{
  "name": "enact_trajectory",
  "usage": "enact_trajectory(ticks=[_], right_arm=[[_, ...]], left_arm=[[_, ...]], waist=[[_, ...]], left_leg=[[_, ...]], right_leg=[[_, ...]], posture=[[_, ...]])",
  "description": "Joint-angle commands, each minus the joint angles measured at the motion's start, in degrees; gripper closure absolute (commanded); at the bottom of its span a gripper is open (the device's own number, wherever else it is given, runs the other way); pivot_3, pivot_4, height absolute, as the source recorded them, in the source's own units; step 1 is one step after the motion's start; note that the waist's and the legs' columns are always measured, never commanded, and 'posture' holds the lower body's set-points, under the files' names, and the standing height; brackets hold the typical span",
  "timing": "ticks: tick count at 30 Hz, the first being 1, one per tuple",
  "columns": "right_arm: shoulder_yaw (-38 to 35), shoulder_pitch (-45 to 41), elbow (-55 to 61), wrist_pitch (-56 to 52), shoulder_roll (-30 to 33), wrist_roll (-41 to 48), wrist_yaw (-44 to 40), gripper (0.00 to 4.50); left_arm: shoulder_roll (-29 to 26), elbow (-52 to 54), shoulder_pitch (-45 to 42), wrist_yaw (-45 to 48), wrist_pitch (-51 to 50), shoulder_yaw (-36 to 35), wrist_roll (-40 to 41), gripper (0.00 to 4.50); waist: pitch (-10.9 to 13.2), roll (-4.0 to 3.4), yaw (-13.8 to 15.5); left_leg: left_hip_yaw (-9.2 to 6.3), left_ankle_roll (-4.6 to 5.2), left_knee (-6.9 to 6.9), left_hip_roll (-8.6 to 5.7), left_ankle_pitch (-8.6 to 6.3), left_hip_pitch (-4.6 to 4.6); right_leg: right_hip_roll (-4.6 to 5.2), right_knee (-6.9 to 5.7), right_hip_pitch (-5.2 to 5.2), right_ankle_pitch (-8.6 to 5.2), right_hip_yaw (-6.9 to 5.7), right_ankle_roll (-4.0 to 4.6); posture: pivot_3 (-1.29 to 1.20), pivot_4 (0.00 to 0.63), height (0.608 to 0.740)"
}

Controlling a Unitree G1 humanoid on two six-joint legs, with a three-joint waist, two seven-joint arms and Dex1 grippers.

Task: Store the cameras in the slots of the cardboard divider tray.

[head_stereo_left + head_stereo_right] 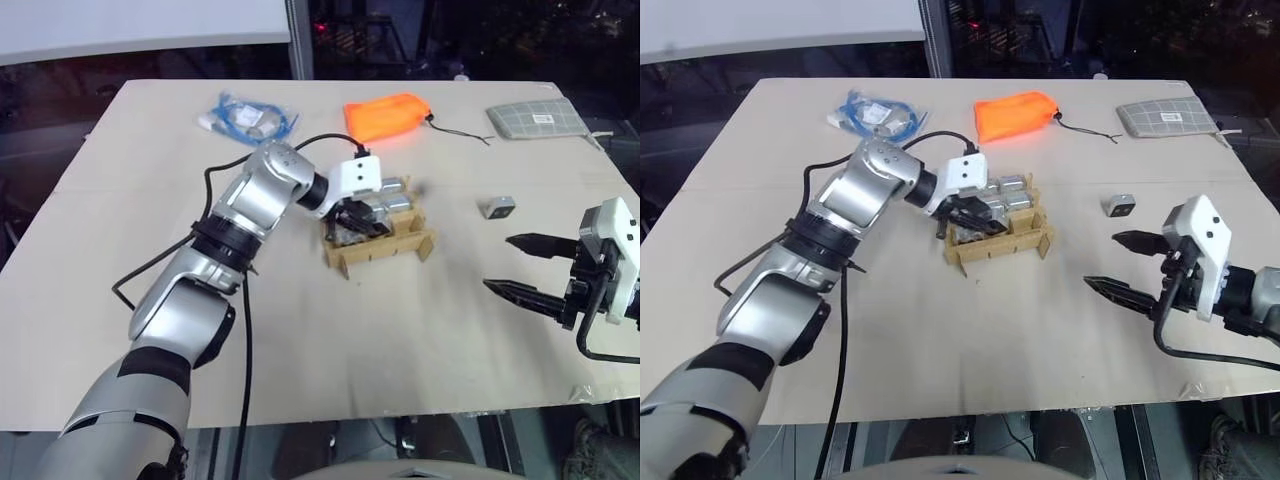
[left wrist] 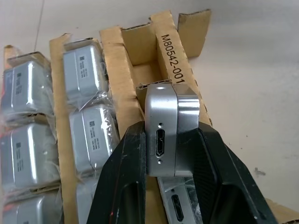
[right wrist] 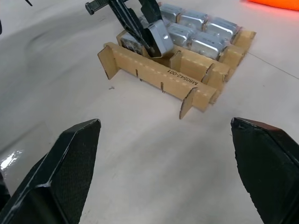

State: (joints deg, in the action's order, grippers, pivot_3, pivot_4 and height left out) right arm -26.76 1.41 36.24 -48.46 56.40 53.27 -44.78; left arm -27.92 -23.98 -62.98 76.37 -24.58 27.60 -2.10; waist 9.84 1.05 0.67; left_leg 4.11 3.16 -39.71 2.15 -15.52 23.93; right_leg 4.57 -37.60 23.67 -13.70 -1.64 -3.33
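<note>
The cardboard divider tray [image 1: 382, 248] stands mid-table, and several silver-grey cameras [image 2: 86, 135], some in clear wrap, sit in its slots. My left gripper [image 1: 360, 220] is over the tray's near side, shut on one camera [image 2: 170, 135]. It holds that camera tilted above a slot by the printed cardboard strip [image 2: 175, 51]. The held camera [image 3: 158, 38] also shows from the right wrist, above the tray's [image 3: 159, 74] front row. Another camera [image 1: 497, 206] lies loose on the table to the tray's right. My right gripper [image 1: 500, 263] hovers near that side, open, with nothing between its fingers.
An orange pouch [image 1: 385, 115], a bundle of blue cable [image 1: 245, 118] and a grey gridded pad [image 1: 535, 118] lie along the table's far edge. The left arm's black cable [image 1: 245, 330] hangs over the near left part of the table.
</note>
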Motion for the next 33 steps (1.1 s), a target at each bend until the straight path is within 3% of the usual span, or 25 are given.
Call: enact_trajectory(ticks=[1,6,14,20,25,29,33], right_arm=[[-0.31,-0.67,1.37,1.46,-0.23,-0.04,-0.07,0.00],[-0.45,-0.71,1.37,1.50,-0.39,-0.18,-0.18,0.00],[0.29,-1.30,1.13,1.73,-0.61,-0.40,-0.12,0.00],[0.17,-1.17,1.48,1.75,-0.71,-0.16,0.23,0.00],[-0.74,0.06,2.05,1.73,-0.82,0.07,0.63,0.00],[-0.82,0.29,2.16,1.84,-0.95,0.14,0.89,0.00],[-0.35,0.03,1.96,1.98,-1.18,0.19,0.91,0.00]], left_arm=[[0.61,-1.60,-1.73,-0.81,1.17,-0.06,-1.77,2.12],[1.43,-2.63,-2.17,-2.04,0.92,-1.06,-2.48,0.06],[2.71,-3.38,-2.91,-4.16,3.38,-3.47,-1.90,0.02],[5.04,-0.41,-1.78,-9.85,0.72,-10.85,2.42,0.02],[4.55,10.44,6.53,-12.52,-4.55,-19.43,10.40,0.02],[4.28,19.74,16.62,-14.60,-2.68,-23.73,15.04,0.02],[4.14,22.55,25.13,-17.78,0.18,-26.30,16.48,0.02]], waist=[[0.01,0.01,0.08],[0.02,0.03,0.38],[0.02,0.03,0.29],[0.05,0.07,0.16],[0.04,0.06,-0.10],[0.03,0.05,0.06],[0.03,0.05,0.14]], left_leg=[[0.00,0.00,0.00,0.00,0.00,0.00],[-0.02,0.00,-0.03,-0.02,0.00,0.03],[-0.03,0.01,-0.18,-0.02,0.00,0.04],[-0.07,0.06,-0.30,0.00,-0.04,0.15],[-0.04,0.10,-0.29,0.04,-0.06,0.12],[-0.04,-0.06,-0.30,0.08,0.03,0.08],[-0.04,-0.08,-0.34,0.07,0.05,0.04]], right_leg=[[0.00,-0.01,0.00,0.00,-0.01,0.00],[0.04,0.00,-0.01,0.00,-0.04,0.00],[0.04,-0.11,-0.02,0.00,-0.03,0.00],[0.04,-0.11,0.00,0.01,-0.05,-0.01],[0.03,-0.11,0.01,0.01,-0.03,-0.01],[0.04,-0.16,-0.01,0.01,-0.04,-0.01],[0.10,-0.19,-0.07,0.01,-0.03,-0.01]], posture=[[0.00,0.150,0.740],[0.00,0.150,0.740],[0.00,0.150,0.740],[0.00,0.150,0.740],[0.00,0.150,0.740],[0.00,0.150,0.740],[0.00,0.150,0.740]])
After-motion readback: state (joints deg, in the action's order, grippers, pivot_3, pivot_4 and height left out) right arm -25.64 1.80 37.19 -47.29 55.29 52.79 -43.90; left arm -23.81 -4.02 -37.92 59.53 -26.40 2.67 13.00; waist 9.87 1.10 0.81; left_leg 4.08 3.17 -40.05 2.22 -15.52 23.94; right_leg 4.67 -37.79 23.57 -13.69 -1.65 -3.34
